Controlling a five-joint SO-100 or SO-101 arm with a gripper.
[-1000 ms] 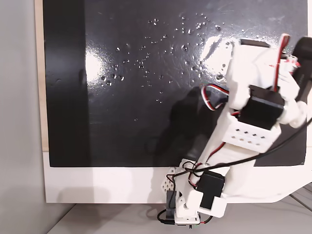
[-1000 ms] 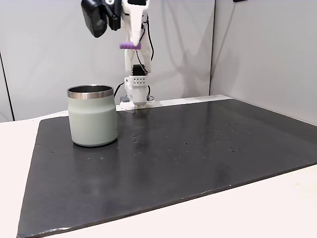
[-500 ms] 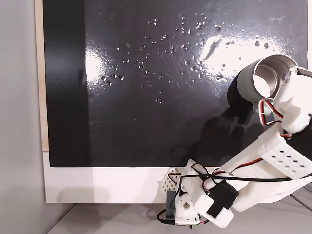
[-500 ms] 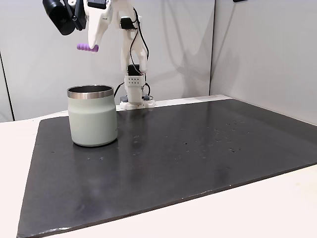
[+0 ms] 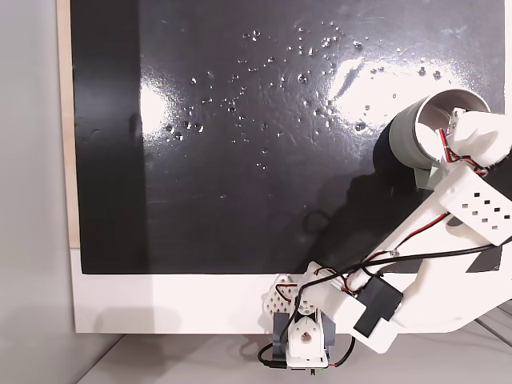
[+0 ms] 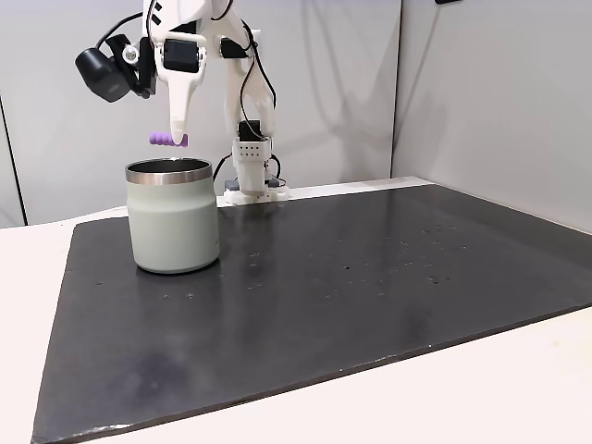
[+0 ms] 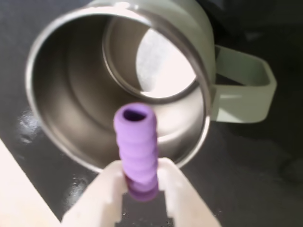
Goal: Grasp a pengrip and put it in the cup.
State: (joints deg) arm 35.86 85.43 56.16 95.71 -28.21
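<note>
From where I sit, the cup (image 6: 173, 216) is my landmark, standing on the black mat (image 6: 324, 296) toward its left end in the side-on fixed view, with the mat lying on the white table (image 6: 518, 370). Just above the cup's rim I see the end effector (image 6: 176, 139) pointing straight down, its fingers closed on the pengrip (image 6: 167, 140), which sticks out sideways to the left, apart from the rim. In the wrist view the pengrip (image 7: 136, 146) is pinched at its lower end between the two pale fingers (image 7: 110, 182), and its open end points at the cup's (image 7: 118, 85) shiny inside; the cup's handle (image 7: 244, 85) juts right. In the fixed view from above, the cup (image 5: 424, 132) sits at the mat's right edge, with the arm (image 5: 472, 200) covering its right side. Water droplets (image 5: 304, 76) are scattered left of the cup.
</note>
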